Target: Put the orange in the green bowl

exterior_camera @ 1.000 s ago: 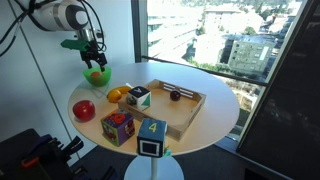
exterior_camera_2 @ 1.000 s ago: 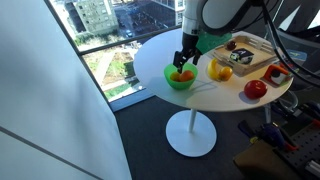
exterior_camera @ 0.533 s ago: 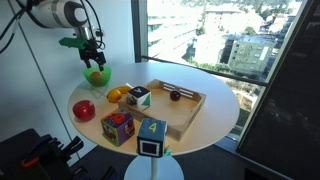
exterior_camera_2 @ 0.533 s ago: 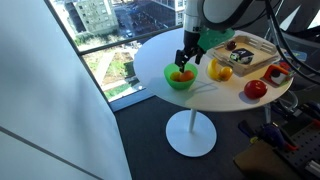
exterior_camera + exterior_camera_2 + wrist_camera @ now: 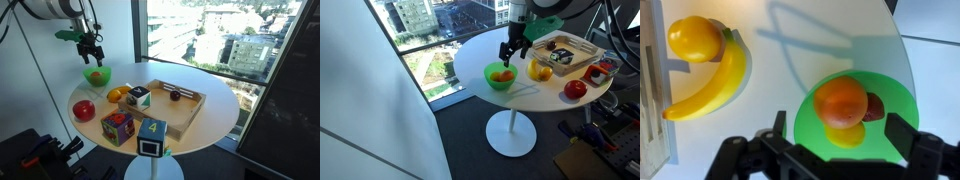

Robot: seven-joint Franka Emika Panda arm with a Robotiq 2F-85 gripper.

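Glossy green bowl [image 5: 895,95] held the orange [image 5: 840,100]; my claw [image 5: 840,140] hung released above it, seemingly clear of the rim.

Bright daylight enters through the window [image 5: 200,40]. Soft shadows fall on the white table [image 5: 780,95]. Both exterior views are slightly soft.

On the round white worktop [image 5: 220,118] we see a banana [image 5: 715,85] lying against a yellow fruit [image 5: 694,37]; a red fruit [image 5: 84,109] nearby; picture cubes [image 5: 118,126] beside a wooden tray [image 5: 196,105].
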